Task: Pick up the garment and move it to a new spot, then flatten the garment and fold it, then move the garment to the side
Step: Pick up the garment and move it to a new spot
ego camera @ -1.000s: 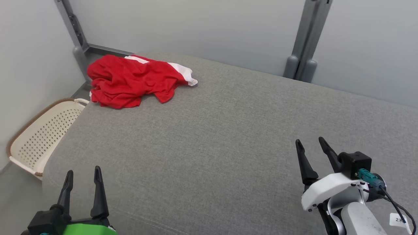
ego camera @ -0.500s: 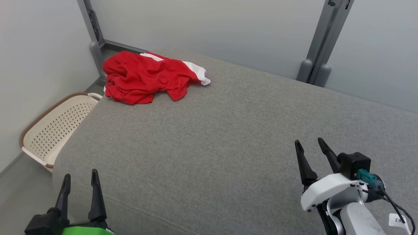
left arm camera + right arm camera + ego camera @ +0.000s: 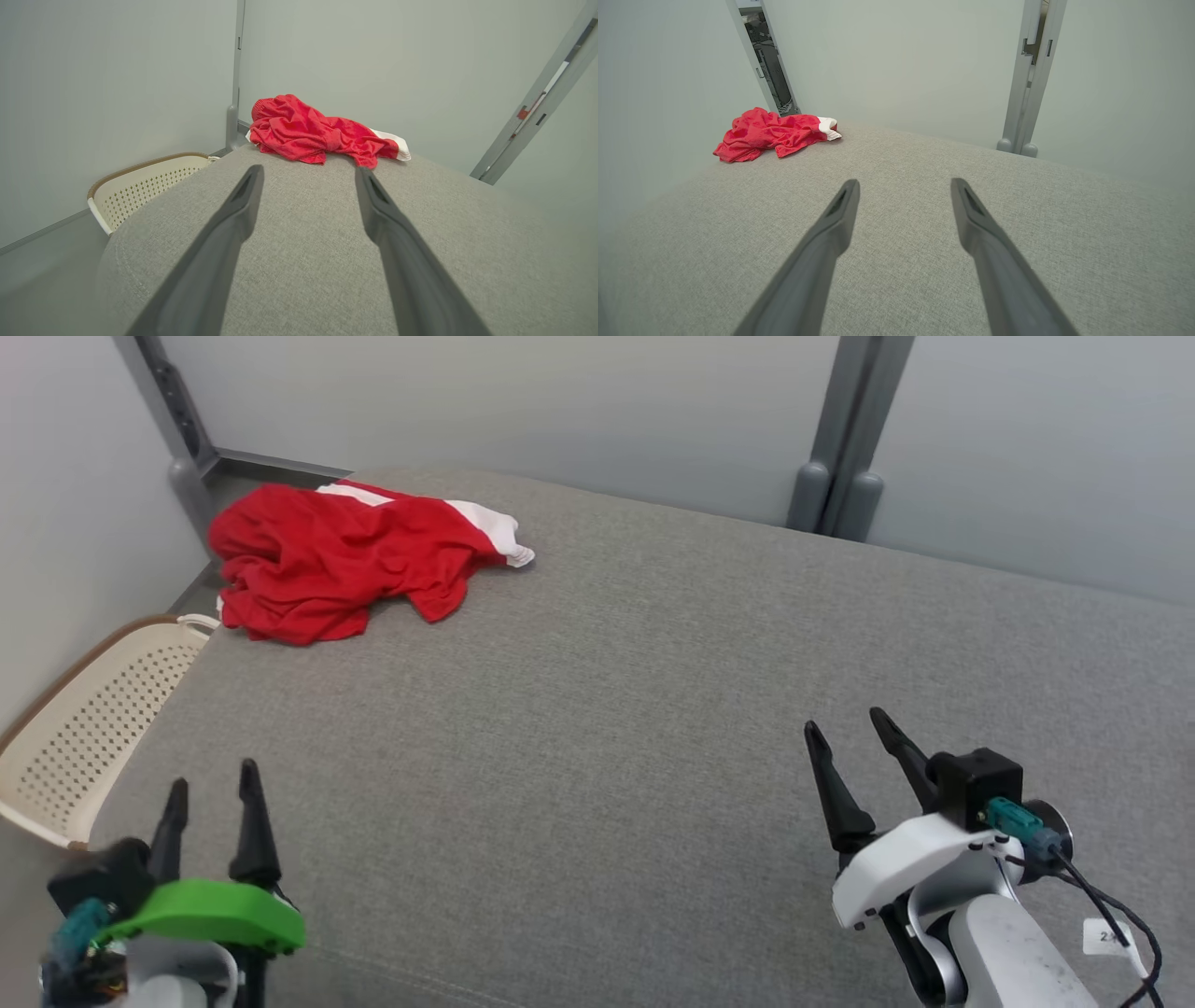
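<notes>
On the grey cushion (image 3: 653, 709), the red garment (image 3: 336, 560) lies crumpled well beyond the left gripper (image 3: 207, 786) and right gripper (image 3: 845, 733), both spread wide and empty.

Grey upholstered surface (image 3: 653, 709); perforated cream basket (image 3: 84, 728) beside its left edge; grey post (image 3: 840, 429) behind its far edge.

Pale grey walls (image 3: 560, 411) — grey metal posts (image 3: 845, 439) — perforated cream basket (image 3: 84, 728) on the floor.
</notes>
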{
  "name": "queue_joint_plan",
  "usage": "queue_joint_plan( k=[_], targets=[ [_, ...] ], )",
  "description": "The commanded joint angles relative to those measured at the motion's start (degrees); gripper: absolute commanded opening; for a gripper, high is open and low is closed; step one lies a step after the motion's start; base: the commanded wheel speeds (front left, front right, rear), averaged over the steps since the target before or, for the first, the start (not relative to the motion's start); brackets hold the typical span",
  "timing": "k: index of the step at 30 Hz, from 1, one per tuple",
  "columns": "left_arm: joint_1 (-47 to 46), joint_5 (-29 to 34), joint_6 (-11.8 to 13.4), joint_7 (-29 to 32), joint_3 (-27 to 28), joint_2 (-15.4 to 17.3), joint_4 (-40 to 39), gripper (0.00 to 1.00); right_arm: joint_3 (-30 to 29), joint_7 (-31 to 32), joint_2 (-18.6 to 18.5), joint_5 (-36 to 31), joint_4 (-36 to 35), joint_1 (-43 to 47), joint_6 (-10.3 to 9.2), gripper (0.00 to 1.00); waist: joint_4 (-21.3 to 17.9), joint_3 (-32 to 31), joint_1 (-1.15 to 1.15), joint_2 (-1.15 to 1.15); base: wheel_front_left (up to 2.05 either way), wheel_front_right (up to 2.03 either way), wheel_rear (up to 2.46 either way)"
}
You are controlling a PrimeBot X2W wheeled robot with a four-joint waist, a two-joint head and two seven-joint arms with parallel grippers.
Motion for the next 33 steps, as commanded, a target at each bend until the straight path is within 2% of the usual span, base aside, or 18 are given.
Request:
queue_joint_plan(
  k=[1,9,17,23,29,33],
  targets=[
    [-2.49,-1.06,0.01,0.76,0.89,1.08,1.76,1.0,0.74,0.42,-0.35,-0.24,-0.42,-1.13,-0.09,1.0,-3.97,2.87,0.0,0.0,0.0,0.0,0.0],
    [-17.07,-5.91,2.22,5.34,5.83,5.65,13.77,1.0,7.07,2.4,-2.76,-0.25,-4.15,-6.77,-0.09,1.0,-13.17,11.36,0.0,0.0,0.0,0.0,0.0],
    [-28.45,-10.95,4.44,10.86,11.22,12.15,18.71,1.0,12.68,4.28,-4.66,-0.47,-10.45,-13.55,-0.09,1.0,-21.49,24.09,0.0,0.0,0.0,0.0,0.0],
    [-35.68,-10.54,5.33,13.85,11.27,17.27,18.97,1.0,12.29,5.76,-6.28,-1.62,-16.57,-16.9,-0.09,1.0,-23.01,33.74,0.0,0.0,0.0,0.0,0.0],
    [-41.35,-9.84,7.85,16.01,10.77,19.63,21.13,1.0,11.58,7.62,-7.68,-2.72,-22.34,-18.13,-0.09,1.0,-22.74,40.76,0.0,0.0,0.0,0.0,0.0],
    [-43.38,-10.36,9.68,17.01,11.1,19.83,23.82,1.0,10.78,8.06,-7.9,-3.01,-23.93,-17.29,-0.09,1.0,-22.4,42.37,0.0,0.0,0.0,0.0,0.0]
  ],
)
